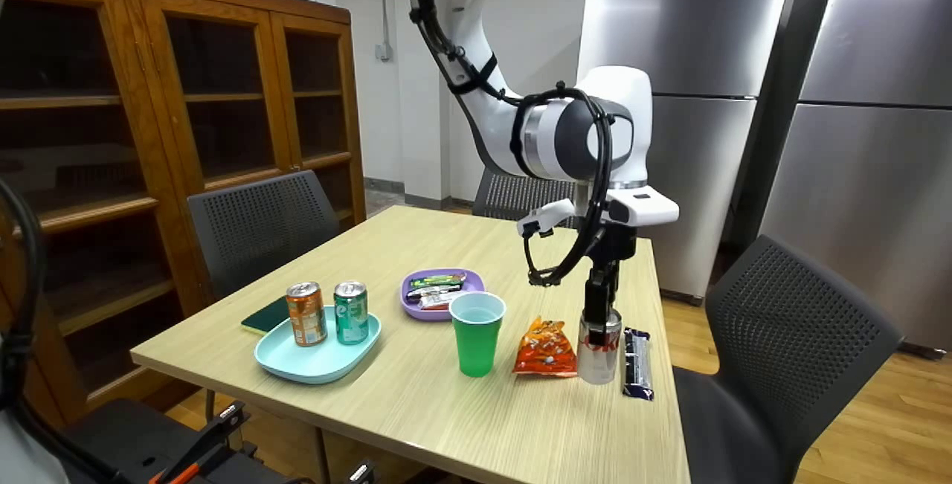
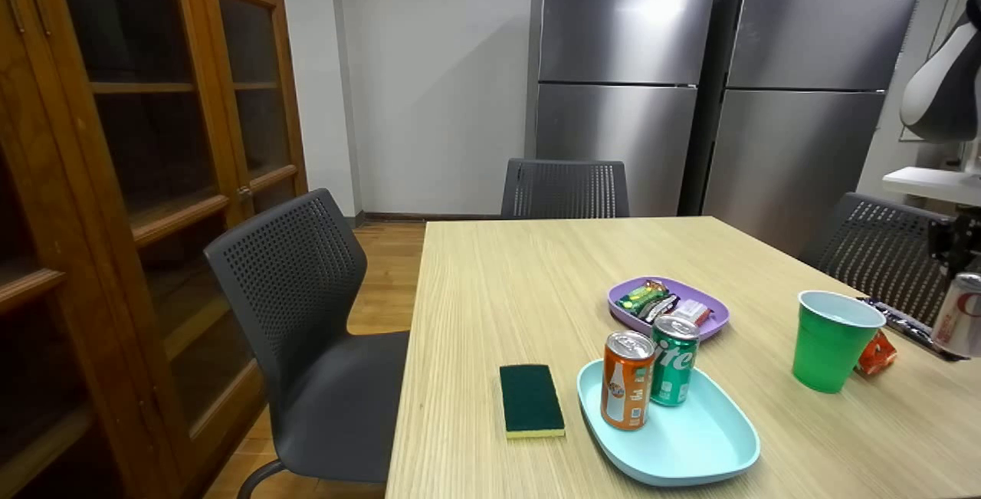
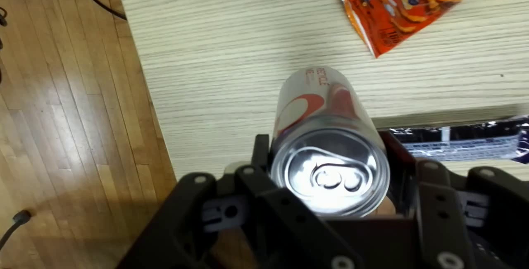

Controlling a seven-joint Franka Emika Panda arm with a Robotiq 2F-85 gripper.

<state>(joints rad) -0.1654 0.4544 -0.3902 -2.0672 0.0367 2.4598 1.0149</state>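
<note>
Your gripper (image 3: pixel 326 153) grasps the silver can (image 1: pixel 599 363) — the wrist view shows its fingers (image 3: pixel 261 149) set against opposite sides, just below the rim. Held so, the round wall probably gets an even squeeze, and the top is left uncovered. The can is about upright near the table (image 1: pixel 520 432) edge beside a dark chair (image 1: pixel 781 357); you cannot tell whether its base touches the table. An orange snack bag (image 1: pixel 547 350) sits just beside it, and a dark wrapped bar (image 1: pixel 637 363) lies along that edge on the other side, so your fingers seem to have little spare room. The green cup (image 1: pixel 476 343) stands past the bag. Farther off, toward the opposite edge, a turquoise tray (image 1: pixel 320 366) carries an orange can (image 1: pixel 306 313) and a green can (image 1: pixel 351 313), its raised rim presumably meant to keep them together; a purple dish (image 1: pixel 428 314) seems to do likewise for small wrapped snacks (image 1: pixel 439 292).

In an exterior view, your arm (image 1: pixel 483 90) slopes down from above, bends at the wrist and points the gripper straight down — a top-down stance that likely keeps the forearm clear of the neighbouring things.
</note>
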